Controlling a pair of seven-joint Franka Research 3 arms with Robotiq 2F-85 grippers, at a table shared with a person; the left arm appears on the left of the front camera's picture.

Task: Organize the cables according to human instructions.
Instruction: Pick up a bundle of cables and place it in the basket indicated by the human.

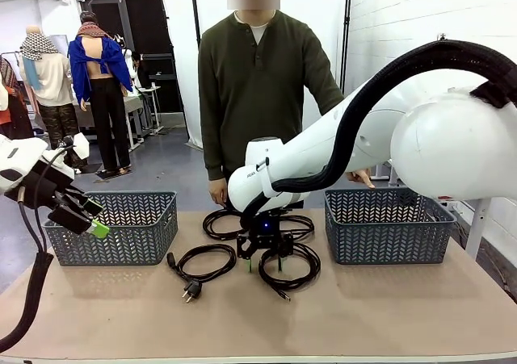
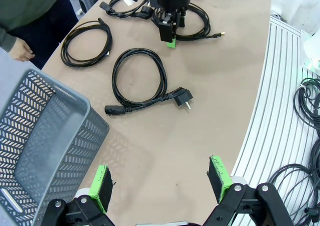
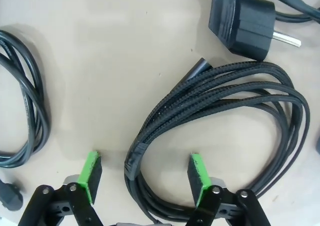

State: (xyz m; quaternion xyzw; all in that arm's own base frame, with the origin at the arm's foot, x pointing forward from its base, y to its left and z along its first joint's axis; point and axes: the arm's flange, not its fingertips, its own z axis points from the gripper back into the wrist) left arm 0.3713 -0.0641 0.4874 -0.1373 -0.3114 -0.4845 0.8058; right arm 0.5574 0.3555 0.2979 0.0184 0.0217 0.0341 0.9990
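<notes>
Right wrist view: right claw (image 3: pixel 144 162) gapes astride a braided, coiled black cable (image 3: pixel 240 75); left claw (image 2: pixel 160 170) released.

I'm looking across a tan tabletop (image 1: pixel 363 315) with a rounded far corner. Past it the floor (image 1: pixel 161 166) is grey and smooth. A white-painted brick wall (image 1: pixel 404 25) runs along the right side, evenly and brightly lit. At the back a white hanging screen (image 1: pixel 182 57) stands between black poles, beside a dark panel (image 1: pixel 149 33), with a small white table (image 1: pixel 144 98) near it.
</notes>
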